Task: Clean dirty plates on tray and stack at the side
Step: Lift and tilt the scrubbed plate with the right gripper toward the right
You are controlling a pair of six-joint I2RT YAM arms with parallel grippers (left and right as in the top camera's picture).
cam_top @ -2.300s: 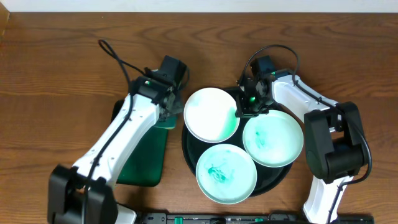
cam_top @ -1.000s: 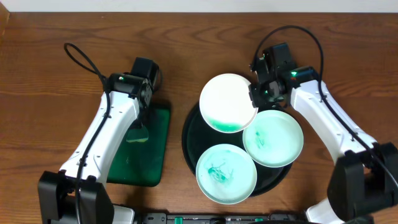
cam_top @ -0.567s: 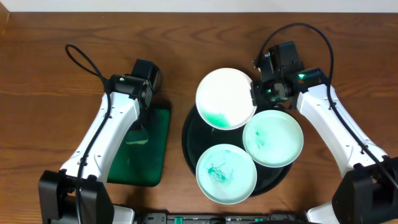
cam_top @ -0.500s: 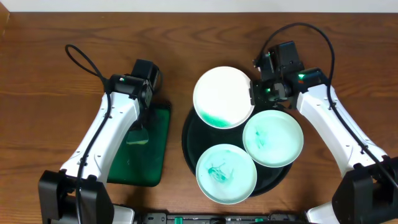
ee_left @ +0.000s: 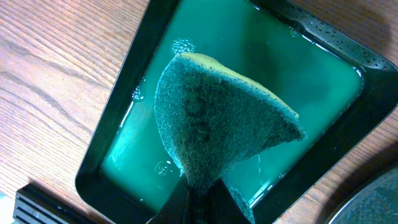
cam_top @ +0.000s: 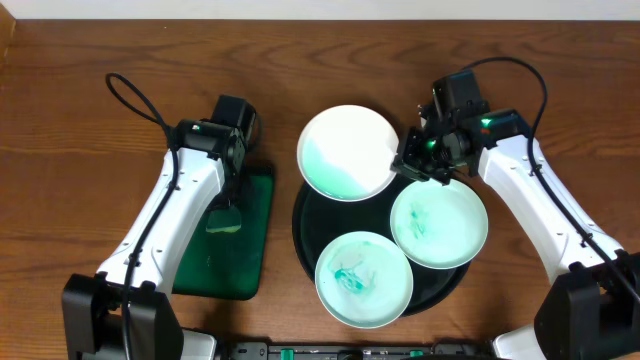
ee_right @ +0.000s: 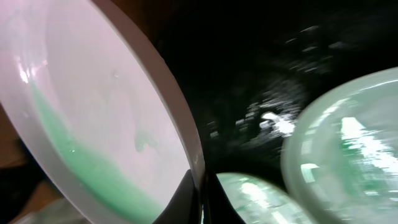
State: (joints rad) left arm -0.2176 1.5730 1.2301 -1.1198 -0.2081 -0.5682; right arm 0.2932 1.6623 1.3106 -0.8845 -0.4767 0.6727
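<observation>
Right gripper is clamped on the smeared plate by its rim, tilting it above the black tray, guessing for wiping. The left gripper pinches a sponge over the green tray, likely to wet it.

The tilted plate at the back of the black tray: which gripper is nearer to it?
Right. The right gripper clamps the plate at its right rim. The left gripper is apart, over the green tray, holding a sponge.
</observation>
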